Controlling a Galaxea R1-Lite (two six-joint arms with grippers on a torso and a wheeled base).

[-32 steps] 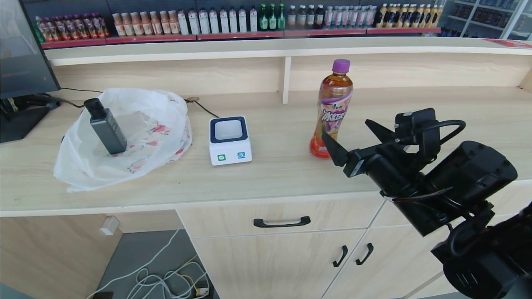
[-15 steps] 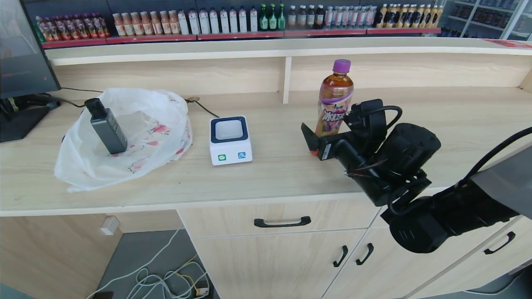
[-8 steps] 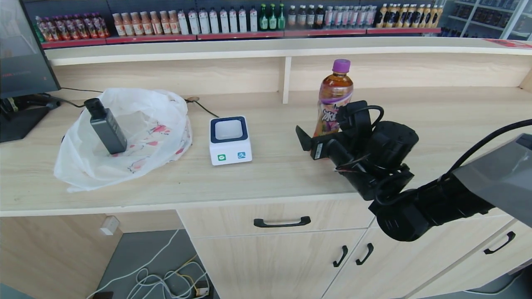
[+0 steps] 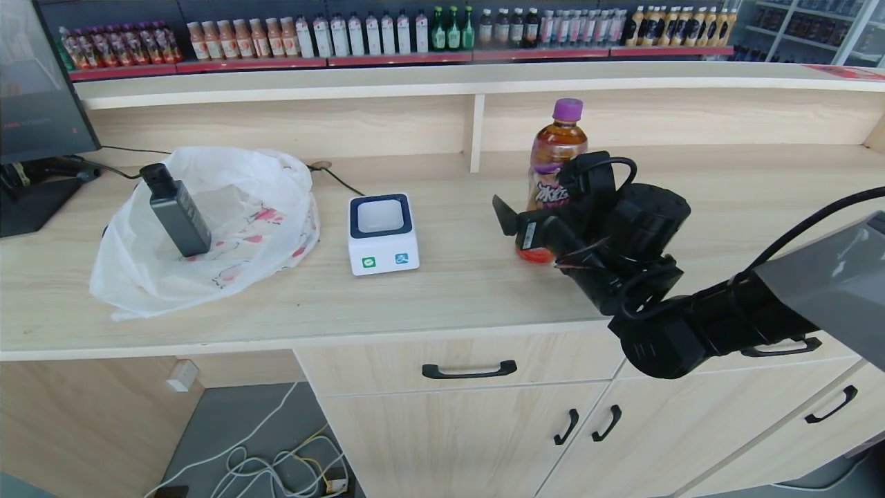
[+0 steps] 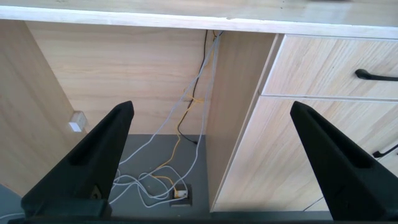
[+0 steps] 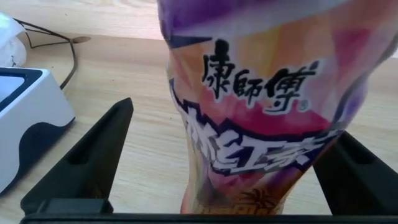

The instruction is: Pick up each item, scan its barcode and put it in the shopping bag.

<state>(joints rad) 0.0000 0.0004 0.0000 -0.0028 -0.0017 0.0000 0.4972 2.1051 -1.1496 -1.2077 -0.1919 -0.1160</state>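
A tea bottle [image 4: 556, 149] with a purple cap and a bright label stands upright on the wooden counter [image 4: 449, 290], right of centre. My right gripper [image 4: 536, 209] is open around its lower half. In the right wrist view the bottle [image 6: 255, 124] stands between the two black fingers [image 6: 87, 165] of that gripper [image 6: 233, 118]. A white barcode scanner [image 4: 382, 232] sits at the counter's middle. At the left the white shopping bag [image 4: 228, 221] lies spread out, with a dark grey bottle [image 4: 176, 211] leaning in it. My left gripper [image 5: 211, 107] hangs open below the counter edge.
A monitor on a stand [image 4: 34, 83] occupies the far left corner, with a cable [image 4: 339, 181] running behind the bag. A raised shelf [image 4: 415, 86] lines the counter's back. Drawers and a handle [image 4: 469, 371] are below; loose cables [image 5: 168, 180] lie on the floor.
My right arm has swung left and forward from the counter's front edge. Its open fingers now stand on both sides of the tea bottle. The bottle, bag and scanner have stayed put.
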